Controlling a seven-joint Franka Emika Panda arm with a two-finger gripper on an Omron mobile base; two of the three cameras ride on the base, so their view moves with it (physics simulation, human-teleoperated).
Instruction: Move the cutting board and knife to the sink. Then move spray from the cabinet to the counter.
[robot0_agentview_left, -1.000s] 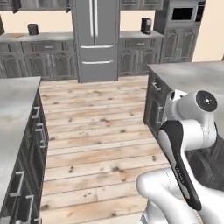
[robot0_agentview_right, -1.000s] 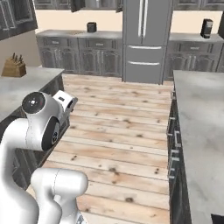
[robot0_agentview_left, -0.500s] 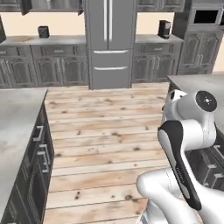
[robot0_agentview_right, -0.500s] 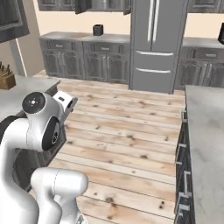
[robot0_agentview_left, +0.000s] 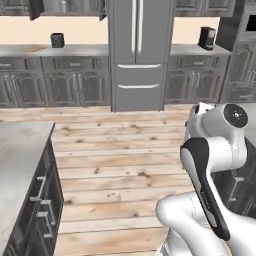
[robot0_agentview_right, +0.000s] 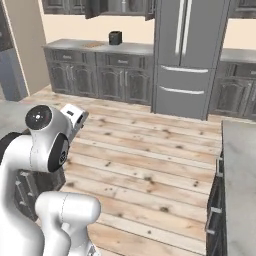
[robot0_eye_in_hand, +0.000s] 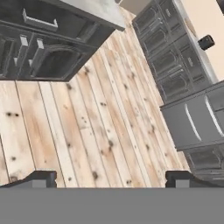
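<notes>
My gripper (robot0_eye_in_hand: 111, 179) is open with nothing between its dark fingertips (robot0_eye_in_hand: 41, 178), and it looks down over bare wooden floor. The cutting board (robot0_agentview_left: 35, 48) (robot0_agentview_right: 92, 44) lies flat on the far counter (robot0_agentview_left: 80, 50) (robot0_agentview_right: 135, 48), left of a black toaster (robot0_agentview_left: 57, 40) (robot0_agentview_right: 115, 37) (robot0_eye_in_hand: 205, 42). Above it the cabinet (robot0_agentview_left: 65, 6) (robot0_agentview_right: 120, 6) has its doors swung open. At this distance I cannot make out the knife or the spray. The sink is out of view.
A steel fridge (robot0_agentview_left: 136, 50) (robot0_agentview_right: 187, 55) stands in the middle of the back wall, with a coffee machine (robot0_agentview_left: 206, 37) on the counter to its right. Island counters flank the floor (robot0_agentview_left: 20, 150) (robot0_agentview_right: 240, 160). Wide plank floor lies between them.
The whole scene has shifted: the base has driven and turned, so the fridge and back wall look nearer and further to the right. The arm keeps its pose and the gripper stays open.
</notes>
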